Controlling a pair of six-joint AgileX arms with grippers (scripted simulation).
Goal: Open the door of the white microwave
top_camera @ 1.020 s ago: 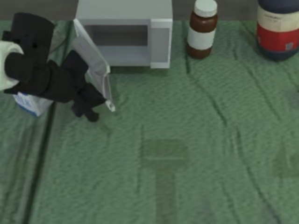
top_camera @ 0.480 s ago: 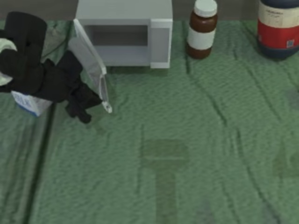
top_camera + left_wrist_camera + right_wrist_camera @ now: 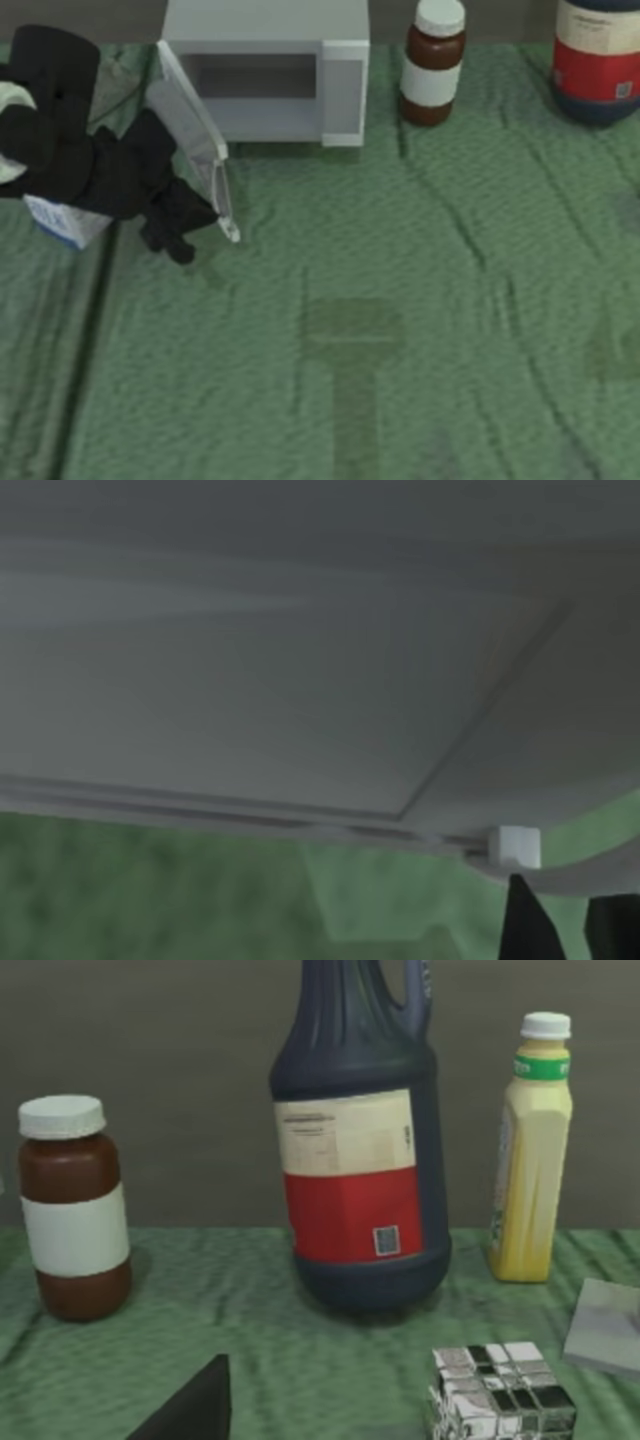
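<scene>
Microwave door swung wide on the green cloth-covered table: the small boxy white microwave sits at the far edge, left of centre in the top view, its cavity exposed and its grey control strip on the right side of its front. The flat white-framed door with a grey translucent window stands out from the left side of the box, hinged there, its free edge reaching toward the near side of the table. The left arm's black two-finger gripper is just beside that free edge, on the door's left; whether its fingers are clenched or released cannot be told. In the left wrist view the door fills most of the frame, a small white block at its corner and black fingertips just beyond. A blue-and-white carton lies partly under the left arm. Right of the microwave stand a brown white-capped jar and a dark red-labelled jug. The right wrist view adds a yellow bottle and a mirrored cube; a black fingertip of the right gripper shows at the bottom left
</scene>
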